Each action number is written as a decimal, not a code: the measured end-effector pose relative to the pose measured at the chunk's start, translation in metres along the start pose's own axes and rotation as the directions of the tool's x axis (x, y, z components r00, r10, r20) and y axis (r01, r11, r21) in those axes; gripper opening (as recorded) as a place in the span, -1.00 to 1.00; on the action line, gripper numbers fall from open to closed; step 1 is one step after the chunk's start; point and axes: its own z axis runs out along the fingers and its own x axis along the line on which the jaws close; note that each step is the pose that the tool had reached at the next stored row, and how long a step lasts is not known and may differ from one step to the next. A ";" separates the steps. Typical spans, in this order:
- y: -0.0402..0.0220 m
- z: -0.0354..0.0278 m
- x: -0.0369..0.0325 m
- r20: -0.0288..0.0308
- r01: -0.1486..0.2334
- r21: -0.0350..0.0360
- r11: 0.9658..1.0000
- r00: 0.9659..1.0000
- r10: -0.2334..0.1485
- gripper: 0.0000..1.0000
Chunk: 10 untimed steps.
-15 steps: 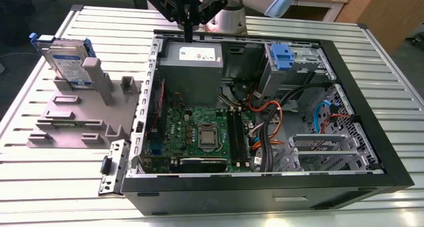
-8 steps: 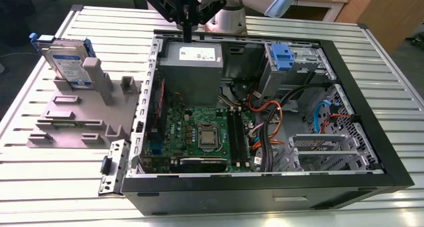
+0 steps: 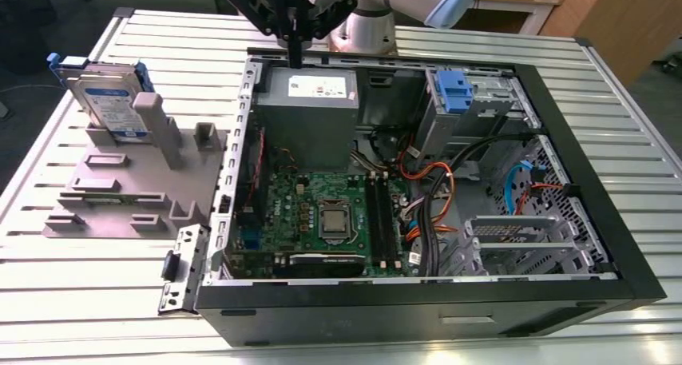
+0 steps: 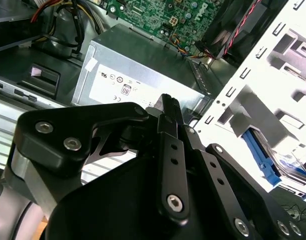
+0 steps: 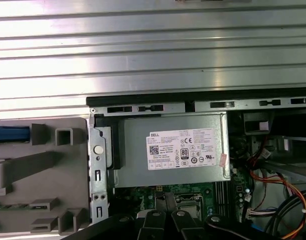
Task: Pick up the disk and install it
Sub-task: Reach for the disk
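At the top centre of the exterior view, a black jointed metal gripper [image 3: 295, 59], jaws closed together on nothing, tips hanging just over the upper edge of the open black steel computer case [image 3: 352, 313], close above the grey sheet-metal power supply box with a white sticker [image 3: 309, 109]. Well apart, at the upper left, the flat rectangular silver disk with white-and-blue label and blue plastic side rails [image 3: 107, 101], upright on its edge in a slot of the grey moulded plastic fixture [image 3: 117, 193], free air around its upper half. Fixture just beside the case's left wall on the ribbed aluminium desk [image 3: 96, 333]. Inside the case: green component-studded motherboard [image 3: 319, 213] at lower centre, loose orange and black cables [image 3: 432, 181] beside it, small blue plastic clip [image 3: 453, 89] upright on a perforated metal cage at the upper right
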 end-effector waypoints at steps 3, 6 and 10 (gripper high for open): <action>0.0000 0.0000 0.0006 0.000 0.000 0.000 1.000 1.000 0.000 -0.79; -0.0001 0.0000 0.0011 0.000 0.000 0.000 1.000 1.000 0.000 -0.79; -0.0002 0.0000 0.0022 0.000 0.000 0.000 1.000 1.000 0.000 -0.79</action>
